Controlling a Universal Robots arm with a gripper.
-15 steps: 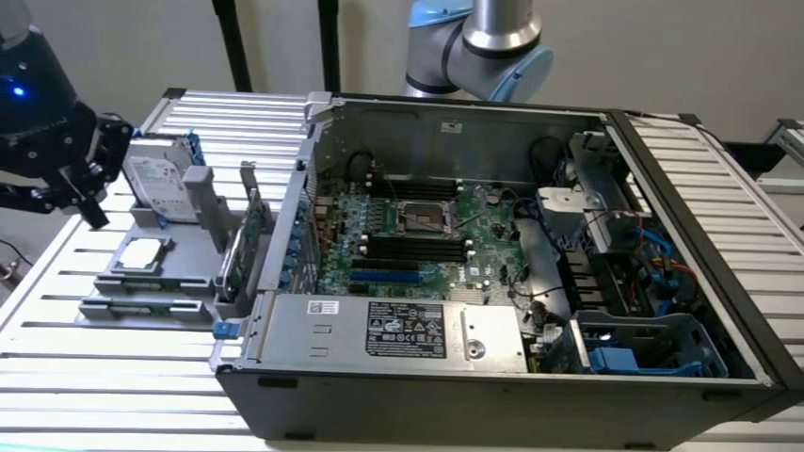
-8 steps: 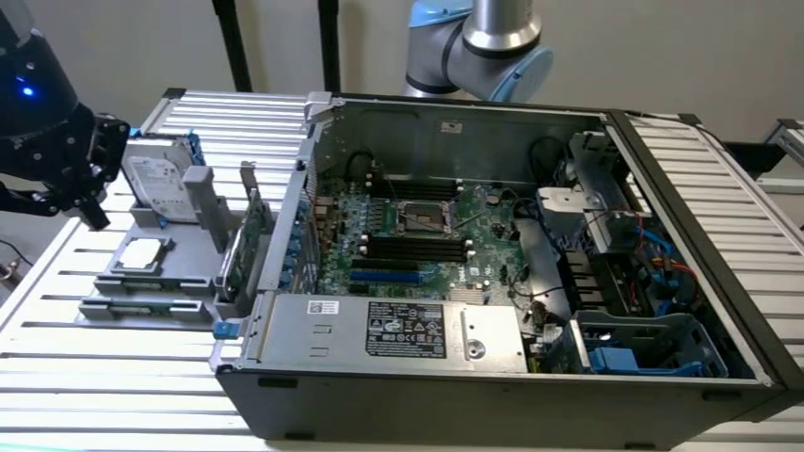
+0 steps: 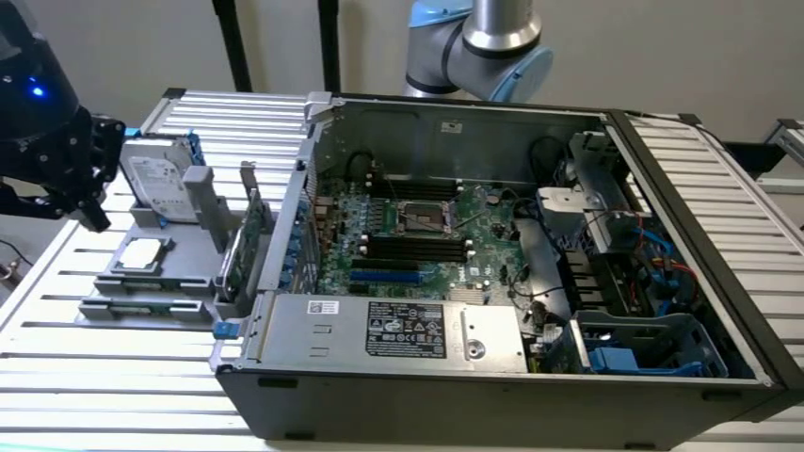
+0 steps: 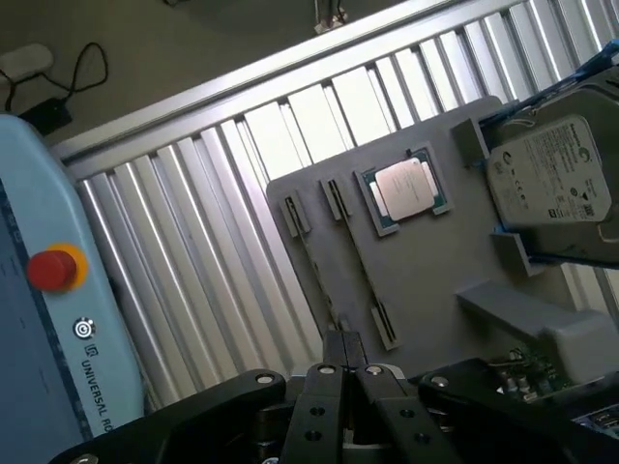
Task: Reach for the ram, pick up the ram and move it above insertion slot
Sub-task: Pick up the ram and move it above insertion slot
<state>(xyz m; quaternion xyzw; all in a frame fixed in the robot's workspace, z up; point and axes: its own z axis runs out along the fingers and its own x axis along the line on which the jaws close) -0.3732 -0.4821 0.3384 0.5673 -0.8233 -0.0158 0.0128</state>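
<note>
The ram [image 3: 142, 305], a slim green stick, sits between grey clips along the near side of the parts tray [image 3: 183, 273], apparently so it can be pinched. Farther left hovers the gripper [image 4: 340, 340], fingers pressed together and empty, apart from it. The open computer case [image 3: 415, 405] stands to the right.

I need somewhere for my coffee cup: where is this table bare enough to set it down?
Bare slats lie nearer the camera than the grey tray, on the exterior view's left of the computer case. The tray is crowded: hard drive, CPU, ram.
</note>
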